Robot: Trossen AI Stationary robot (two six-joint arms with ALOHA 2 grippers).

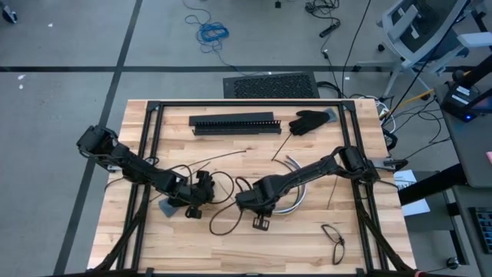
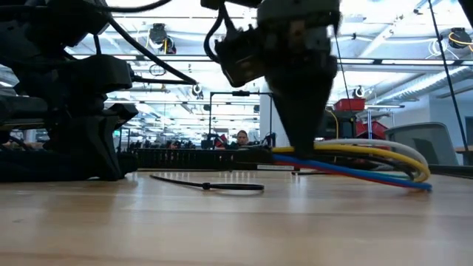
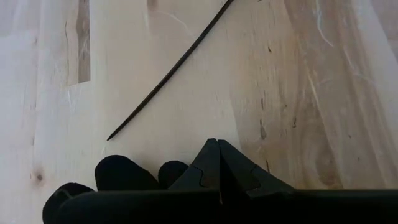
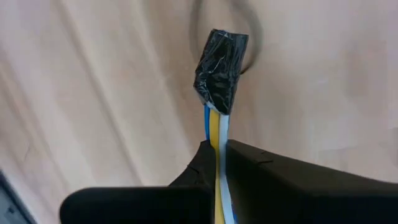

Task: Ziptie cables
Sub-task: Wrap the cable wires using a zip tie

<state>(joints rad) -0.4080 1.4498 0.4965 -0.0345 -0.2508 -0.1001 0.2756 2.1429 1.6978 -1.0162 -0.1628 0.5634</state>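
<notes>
The right gripper (image 4: 217,152) has its jaws clenched on the cables (image 4: 217,134), a bundle of blue, yellow and white wires held just behind a wrap of black tape (image 4: 221,71) at the bundle's end. In the high view this gripper (image 1: 257,201) sits low over the middle of the wooden counter (image 1: 231,154), and the bundle arcs away from it toward the right arm. The low view shows the same bundle (image 2: 369,159) lying close to the counter, yellow above blue.

The left gripper (image 3: 217,163) has its jaws closed on nothing, hovering just above the boards. A thin black zip tie (image 3: 168,74) lies flat ahead of it, apart from the fingertips. Another tie with its small head (image 2: 211,185) rests on the counter in the low view.

The step in hand looks like fetching a tie while the right arm steadies the bundle. To do it well, the left jaws should open before they descend, since a flat strip gives little to bite on; taking it near one end, across its width, should leave the tail free to thread. The right grip should hold steady so the taped end stays put, with room beside the tape for the tie to wrap
</notes>
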